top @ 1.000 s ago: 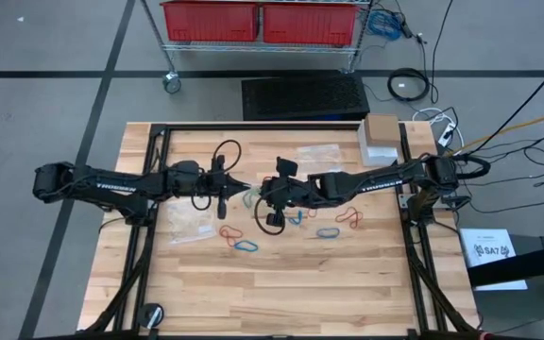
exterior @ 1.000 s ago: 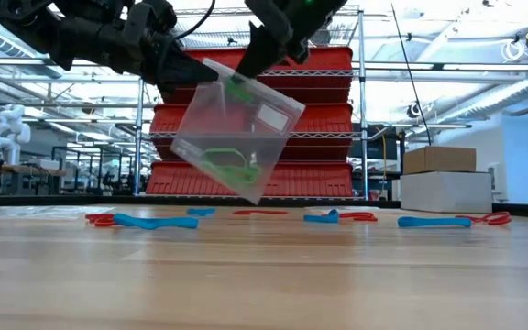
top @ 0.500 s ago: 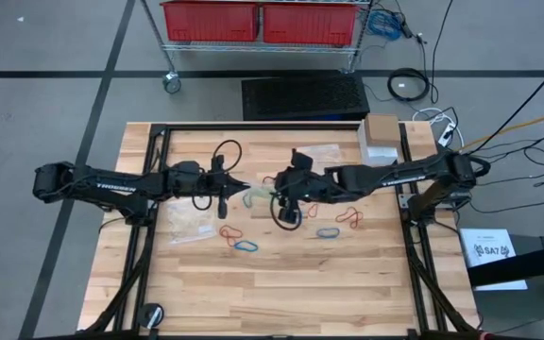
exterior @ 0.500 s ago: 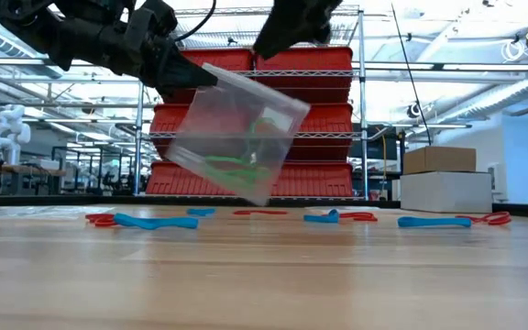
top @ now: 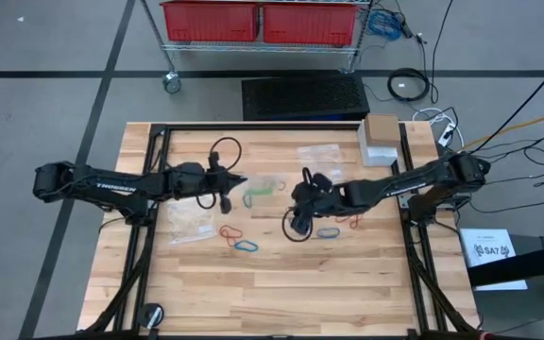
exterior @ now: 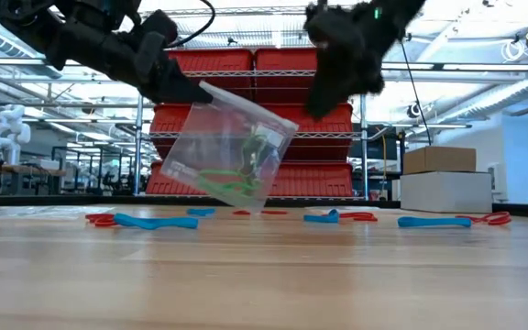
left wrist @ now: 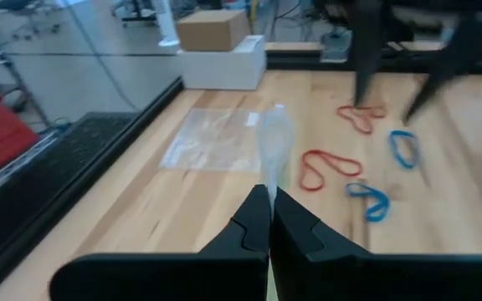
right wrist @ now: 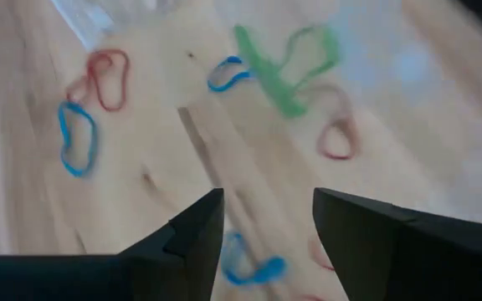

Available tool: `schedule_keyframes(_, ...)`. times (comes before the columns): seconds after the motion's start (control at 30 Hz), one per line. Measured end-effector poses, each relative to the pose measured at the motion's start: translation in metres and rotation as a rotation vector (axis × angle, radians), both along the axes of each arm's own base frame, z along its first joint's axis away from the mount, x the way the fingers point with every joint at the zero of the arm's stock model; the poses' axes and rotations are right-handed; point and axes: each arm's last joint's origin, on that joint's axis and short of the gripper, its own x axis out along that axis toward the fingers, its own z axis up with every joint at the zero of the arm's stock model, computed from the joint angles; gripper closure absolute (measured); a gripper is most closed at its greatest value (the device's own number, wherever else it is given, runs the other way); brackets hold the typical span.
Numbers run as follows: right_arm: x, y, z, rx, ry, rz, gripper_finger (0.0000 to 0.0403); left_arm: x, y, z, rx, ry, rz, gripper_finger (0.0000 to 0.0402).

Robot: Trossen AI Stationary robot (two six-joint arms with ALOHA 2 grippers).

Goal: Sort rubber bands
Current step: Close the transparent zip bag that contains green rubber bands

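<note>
Left gripper [exterior: 191, 92] pinches a clear bag [exterior: 232, 151], green bands [exterior: 227, 179] blurred inside; right gripper [right wrist: 266, 221] gapes empty above loose bands [top: 246, 246].

2 dark, slim, jointed arms; white lettering along left arm's [top: 102, 184] upper link; black cable loops near both wrists; right arm [top: 395, 182] similar; fingers [left wrist: 249, 230] black, angular, wedge-shaped.
</note>
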Motion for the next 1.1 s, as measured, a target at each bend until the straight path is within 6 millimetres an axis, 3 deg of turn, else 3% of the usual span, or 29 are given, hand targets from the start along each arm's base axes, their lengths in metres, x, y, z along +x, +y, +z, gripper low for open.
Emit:
schedule_keyframes(0.17, 0.004, 0.005, -0.022, 0.119, -0.388, -0.051, 0.0227, 0.002, -0.006, 0.004, 0.012, -0.002, -0.002, 0.0401)
schedule_keyframes(0.27, 0.005, 0.005, -0.017, 0.132, -0.616, -0.066, 0.0227, 0.006, -0.012, 0.010, 0.019, -0.022, -0.015, 0.0401)
schedule_keyframes(0.37, 0.007, 0.000, -0.010, 0.192, -0.726, -0.114, 0.0227, 0.011, -0.019, 0.014, 0.040, -0.021, -0.029, 0.0401)
schedule_keyframes(0.73, 0.016, -0.007, -0.016, 0.566, -0.822, -0.214, 0.0205, 0.045, -0.038, 0.006, 0.173, 0.088, 0.057, 0.0401)
schedule_keyframes(0.9, 0.016, -0.006, -0.021, 0.642, -0.799, -0.250, 0.0203, 0.051, -0.047, 0.006, 0.281, 0.129, 0.128, 0.0401)
schedule_keyframes(1.1, 0.017, -0.021, -0.022, 0.739, -0.822, -0.352, 0.0203, 0.051, -0.067, 0.005, 0.420, 0.173, 0.175, 0.0401)
